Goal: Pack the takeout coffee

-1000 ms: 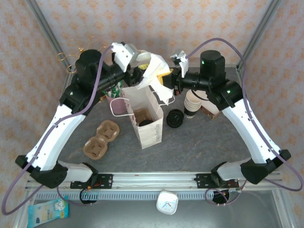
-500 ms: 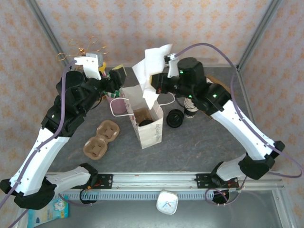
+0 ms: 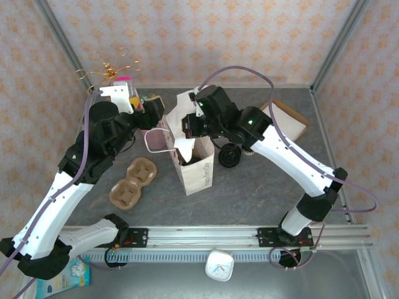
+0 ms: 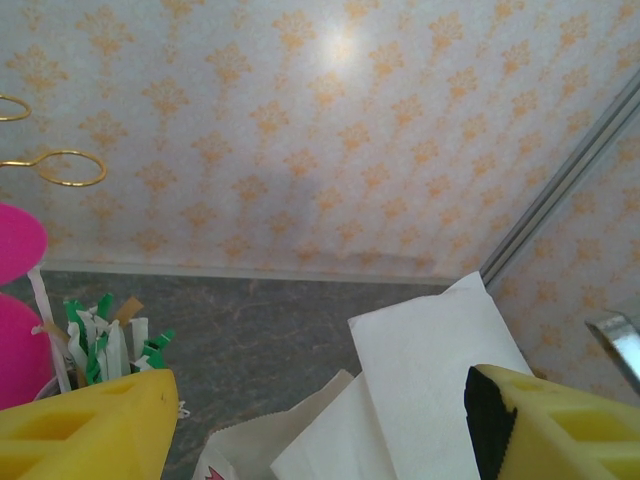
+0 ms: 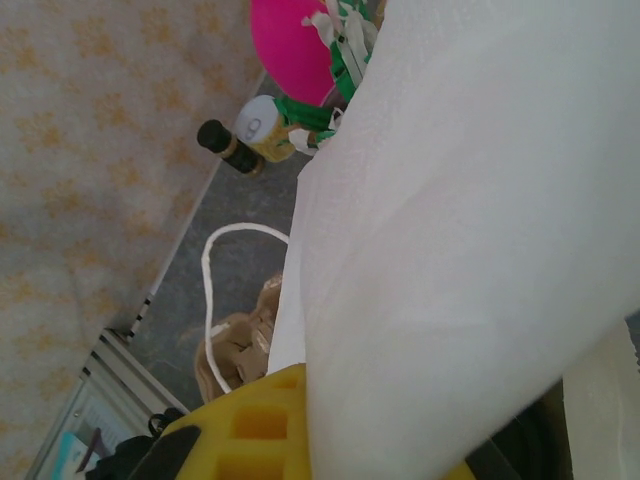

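Now the right claw (image 3: 184, 132) pinches a white napkin (image 3: 182, 148) over the paper bag (image 3: 201, 177), and the left claw (image 4: 320, 425) is spread. A hard push may tip the bag — the coffee cup (image 3: 194, 161) seems to stand inside.

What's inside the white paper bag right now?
A white napkin, pinched by the right gripper, hangs into the paper bag's mouth. Beside it a dark shape shows, probably the coffee cup's lid. The napkin and bag walls cover the rest.
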You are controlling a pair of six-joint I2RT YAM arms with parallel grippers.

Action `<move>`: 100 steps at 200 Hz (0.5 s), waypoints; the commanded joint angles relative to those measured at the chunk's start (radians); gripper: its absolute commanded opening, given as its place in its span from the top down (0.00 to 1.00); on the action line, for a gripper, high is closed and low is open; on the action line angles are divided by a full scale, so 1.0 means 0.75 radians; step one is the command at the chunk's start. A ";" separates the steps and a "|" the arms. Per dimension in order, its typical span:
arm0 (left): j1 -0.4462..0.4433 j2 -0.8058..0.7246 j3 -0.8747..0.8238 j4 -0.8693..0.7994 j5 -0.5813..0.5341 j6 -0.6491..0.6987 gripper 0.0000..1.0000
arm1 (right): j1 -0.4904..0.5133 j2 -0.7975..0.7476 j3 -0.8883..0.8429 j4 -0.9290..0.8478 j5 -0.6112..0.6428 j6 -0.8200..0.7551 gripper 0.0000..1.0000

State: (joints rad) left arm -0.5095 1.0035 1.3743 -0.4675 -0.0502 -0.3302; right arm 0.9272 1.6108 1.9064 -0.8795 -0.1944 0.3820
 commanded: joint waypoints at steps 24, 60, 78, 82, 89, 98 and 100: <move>0.008 -0.027 -0.028 0.033 -0.004 -0.044 0.23 | 0.043 0.082 0.068 -0.067 0.123 -0.141 1.00; 0.008 -0.041 -0.044 0.039 -0.019 -0.058 0.22 | 0.046 0.115 0.059 -0.059 0.226 -0.242 1.00; 0.008 -0.053 -0.062 0.055 -0.019 -0.062 0.22 | 0.046 0.091 -0.009 -0.035 0.190 -0.287 1.00; 0.008 -0.055 -0.066 0.060 -0.019 -0.063 0.22 | 0.046 0.084 -0.027 -0.026 0.189 -0.298 1.00; 0.008 -0.055 -0.073 0.063 -0.020 -0.064 0.21 | 0.046 0.073 -0.061 -0.006 0.180 -0.320 1.00; 0.007 -0.054 -0.077 0.065 -0.018 -0.067 0.21 | 0.047 0.065 -0.091 0.017 0.168 -0.347 1.00; 0.008 -0.052 -0.076 0.065 -0.017 -0.066 0.21 | 0.048 0.065 -0.095 0.020 0.165 -0.354 1.00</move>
State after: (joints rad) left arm -0.5095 0.9779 1.3331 -0.4530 -0.0540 -0.3672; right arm 0.9592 1.6920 1.8938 -0.8963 -0.0849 0.2008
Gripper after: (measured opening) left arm 0.788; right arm 0.051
